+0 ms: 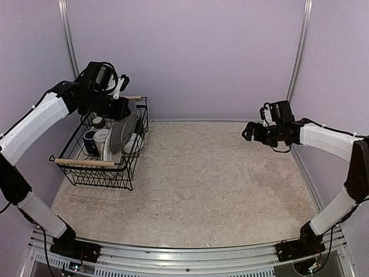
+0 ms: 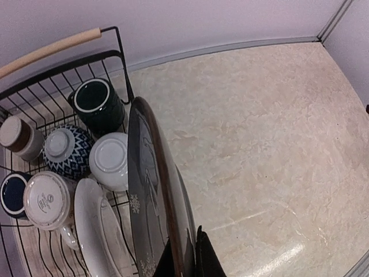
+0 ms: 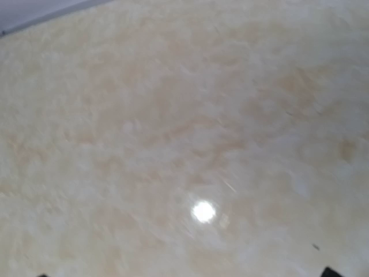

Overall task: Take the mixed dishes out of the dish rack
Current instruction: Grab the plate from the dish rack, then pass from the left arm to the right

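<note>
Over dish rack (image 1: 86, 163), your left gripper (image 2: 184, 261) is pinching rim of dark plate (image 2: 151, 184) standing inside. Next: you're needing straight lift clear of wires. Right gripper (image 1: 249, 131) hovering apart, jaws wide.

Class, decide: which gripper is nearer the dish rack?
Left. The left gripper is over the dish rack, pinching the dark plate; the right gripper hangs over the table, far to its right.

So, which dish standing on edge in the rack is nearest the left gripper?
The dark plate with the brown rim, standing on edge; the left gripper straddles its rim. The white dish beside it is untouched.
</note>
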Robot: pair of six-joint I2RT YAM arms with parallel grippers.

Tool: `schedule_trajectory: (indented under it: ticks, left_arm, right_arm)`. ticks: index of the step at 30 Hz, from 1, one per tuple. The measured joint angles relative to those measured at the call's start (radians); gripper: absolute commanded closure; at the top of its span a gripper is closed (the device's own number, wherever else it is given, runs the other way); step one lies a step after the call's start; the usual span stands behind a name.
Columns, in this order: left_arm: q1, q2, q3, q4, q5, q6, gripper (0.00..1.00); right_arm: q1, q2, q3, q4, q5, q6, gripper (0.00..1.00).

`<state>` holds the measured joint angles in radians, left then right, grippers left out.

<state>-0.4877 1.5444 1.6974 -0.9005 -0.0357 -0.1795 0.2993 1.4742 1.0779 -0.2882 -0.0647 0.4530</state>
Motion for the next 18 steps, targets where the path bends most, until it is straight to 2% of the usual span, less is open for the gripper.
schedule_trajectory:
  ticks: [3, 8, 11, 14, 18]
  left_arm:
    - [-0.044, -0.039, -0.091, 0.145, -0.037, 0.108, 1.00]
    - [-0.169, -0.076, -0.354, 0.528, -0.134, 0.410, 1.00]
    - [-0.206, -0.068, -0.457, 0.725, -0.170, 0.584, 1.00]
    - [-0.219, -0.064, -0.534, 0.903, -0.155, 0.710, 1.00]
    - [-0.235, -0.063, -0.600, 1.023, -0.120, 0.815, 1.00]
  right_arm:
    - [0.016, 0.075, 0.071, 0.004, -0.005, 0.047, 0.00]
    - [0.054, 0.224, 0.237, 0.017, -0.050, 0.139, 0.00]
    - [0.082, 0.296, 0.320, 0.049, -0.090, 0.196, 0.00]
    - [0.117, 0.354, 0.387, 0.098, -0.131, 0.258, 0.00]
    - [0.163, 0.405, 0.443, 0.175, -0.187, 0.338, 0.00]
